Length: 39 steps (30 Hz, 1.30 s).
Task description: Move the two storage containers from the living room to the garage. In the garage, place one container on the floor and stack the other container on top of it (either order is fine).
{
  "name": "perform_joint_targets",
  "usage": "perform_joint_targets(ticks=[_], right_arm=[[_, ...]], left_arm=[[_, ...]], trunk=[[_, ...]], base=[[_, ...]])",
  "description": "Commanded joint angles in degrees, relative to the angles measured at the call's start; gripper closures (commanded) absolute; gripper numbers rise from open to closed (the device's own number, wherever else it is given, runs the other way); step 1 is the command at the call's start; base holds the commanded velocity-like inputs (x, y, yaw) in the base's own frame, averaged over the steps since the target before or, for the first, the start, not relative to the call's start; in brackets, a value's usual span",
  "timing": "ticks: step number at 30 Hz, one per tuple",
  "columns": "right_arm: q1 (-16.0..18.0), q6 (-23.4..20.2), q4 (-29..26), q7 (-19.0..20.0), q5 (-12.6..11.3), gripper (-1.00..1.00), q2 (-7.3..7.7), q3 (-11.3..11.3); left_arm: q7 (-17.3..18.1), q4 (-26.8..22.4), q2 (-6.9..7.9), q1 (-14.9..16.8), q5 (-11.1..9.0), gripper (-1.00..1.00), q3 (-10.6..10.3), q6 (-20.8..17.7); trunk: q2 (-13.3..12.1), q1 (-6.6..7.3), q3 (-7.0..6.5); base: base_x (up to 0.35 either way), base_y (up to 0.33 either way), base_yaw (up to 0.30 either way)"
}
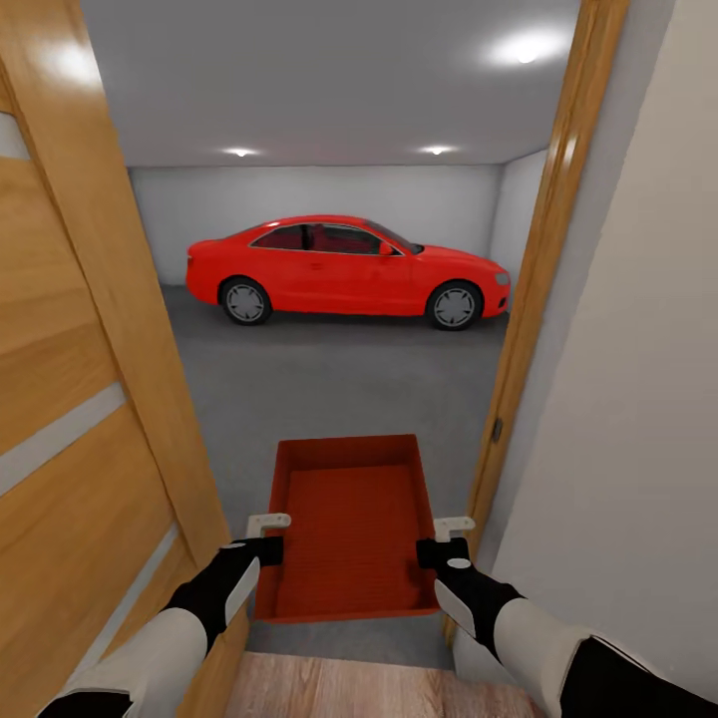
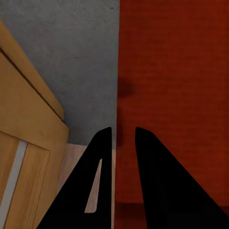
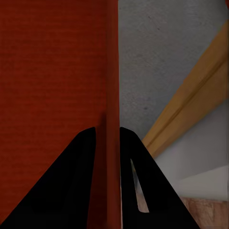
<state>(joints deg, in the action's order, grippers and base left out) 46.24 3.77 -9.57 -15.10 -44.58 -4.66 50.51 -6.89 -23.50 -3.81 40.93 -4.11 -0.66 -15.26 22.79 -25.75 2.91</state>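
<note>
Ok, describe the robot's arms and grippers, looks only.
Both arms have white forearm shells that run into black wrist sections. The left gripper and right gripper end in black fingers with small pale grey-white brackets beside them in the head view. In the wrist views the fingers show as flat black tapering wedges, one with a narrow slot.

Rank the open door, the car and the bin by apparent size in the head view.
1. Door, largest, though it is nearest the camera.
2. Car and bin look about alike; the car is far off, so apparent size misleads.
</note>
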Motion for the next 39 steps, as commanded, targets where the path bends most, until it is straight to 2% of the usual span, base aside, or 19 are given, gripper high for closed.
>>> perform_joint_targets(ticks=[1, 7, 25, 31, 39], right_arm=[[0.1, 0.4, 0.1, -1.3, -0.3, 1.0, 0.8, -0.9], [0.1, 0.4, 0.1, -1.3, -0.3, 1.0, 0.8, -0.9], [0.1, 0.4, 0.1, -1.3, -0.3, 1.0, 0.8, -0.9], [0.1, 0.4, 0.1, -1.3, -0.3, 1.0, 0.74, -0.9], [0.1, 0.4, 0.1, -1.3, -0.3, 1.0, 0.72, -0.9]], left_arm=[[-0.7, -0.1, 0.47, 0.0, 1.0, 1.0, 0.3, -0.5], [-0.7, -0.2, 0.47, 0.0, 1.0, 1.0, 0.3, -0.5], [-0.7, -0.1, 0.47, 0.0, 1.0, 1.0, 0.3, -0.5], [-0.7, -0.1, 0.47, 0.0, 1.0, 1.0, 0.3, -0.5], [-0.7, -0.2, 0.47, 0.0, 1.0, 1.0, 0.3, -0.5]], trunk=[[0.1, -0.04, 0.13], [0.1, -0.04, 0.13], [0.1, -0.04, 0.13], [0.1, -0.04, 0.13], [0.1, -0.04, 0.13]], base=[[0.0, 0.0, -0.018], [0.014, 0.05, -0.005], [0.123, 0.236, 0.0], [0.027, 0.036, -0.032], [0.002, 0.002, -0.171]])
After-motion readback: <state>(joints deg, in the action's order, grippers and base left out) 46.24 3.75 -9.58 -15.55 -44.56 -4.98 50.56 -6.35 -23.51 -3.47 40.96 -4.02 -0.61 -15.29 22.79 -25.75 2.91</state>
